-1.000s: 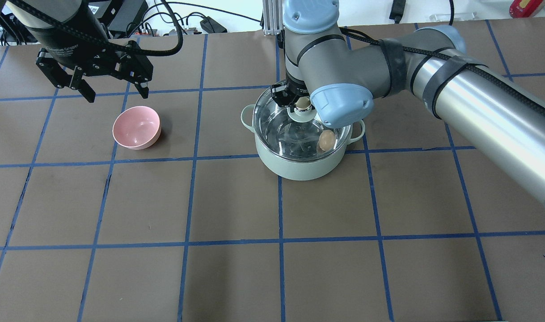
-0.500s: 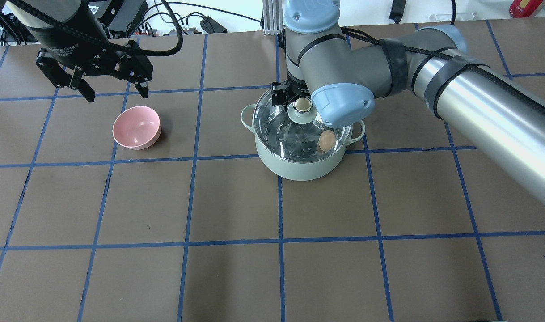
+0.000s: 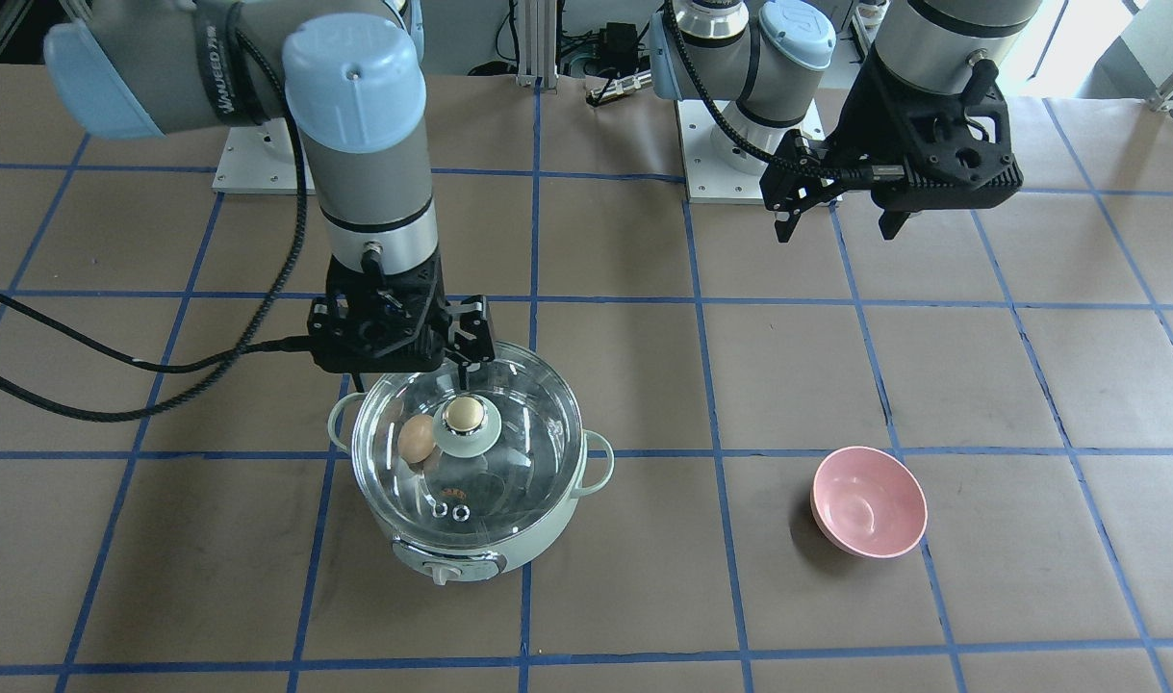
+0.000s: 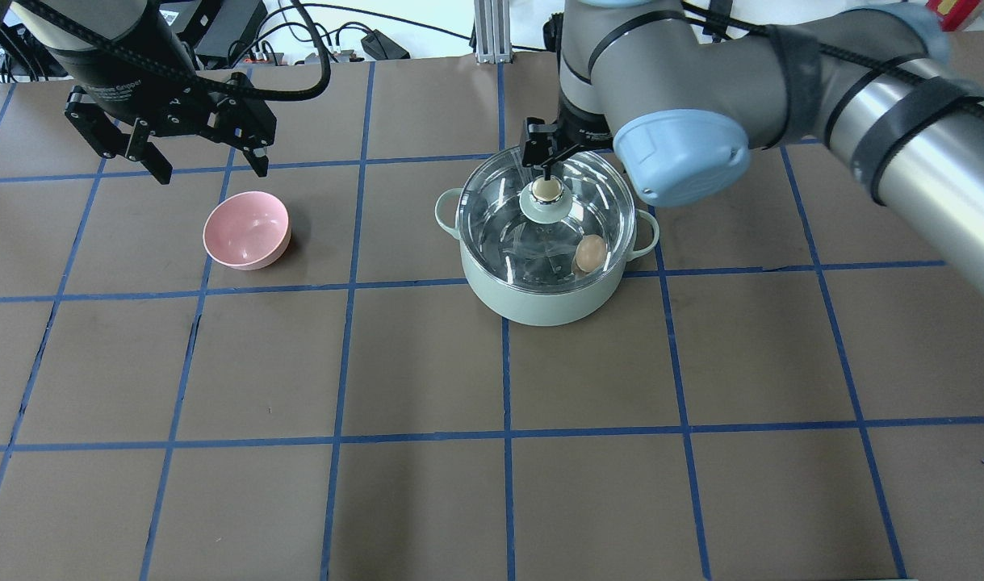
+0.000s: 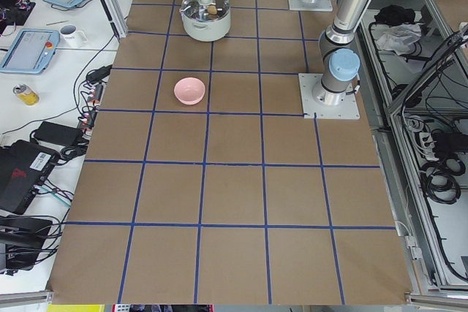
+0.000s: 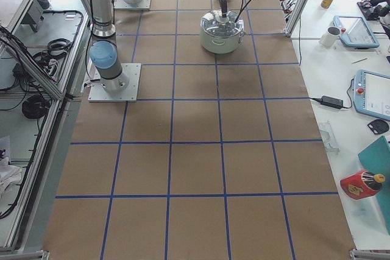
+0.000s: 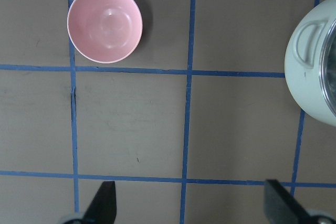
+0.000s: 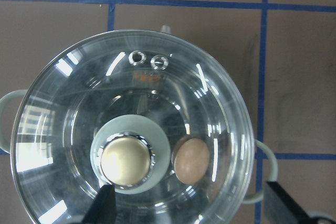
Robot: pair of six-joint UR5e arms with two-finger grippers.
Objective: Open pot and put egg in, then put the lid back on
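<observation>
The mint-green pot (image 4: 540,303) stands mid-table with the clear glass lid (image 4: 504,218) seated on it. The tan egg (image 4: 590,253) lies inside, seen through the glass, beside the cream-gold knob (image 4: 547,189). My right gripper (image 3: 398,364) hangs open just above the lid's robot-side rim, holding nothing. In the right wrist view its fingertips (image 8: 105,205) are spread wide, with the knob (image 8: 126,161) and egg (image 8: 191,161) below them. My left gripper (image 4: 211,171) is open and empty, raised beyond the pink bowl.
A pink bowl (image 4: 247,229) sits empty to the pot's left; it also shows in the left wrist view (image 7: 104,23). The brown table carries a blue tape grid. Cables and gear lie beyond the far edge.
My right gripper has let go of the lid's knob, risen and drawn back and to the right. The lid stays on the pot. The left arm has not moved.
</observation>
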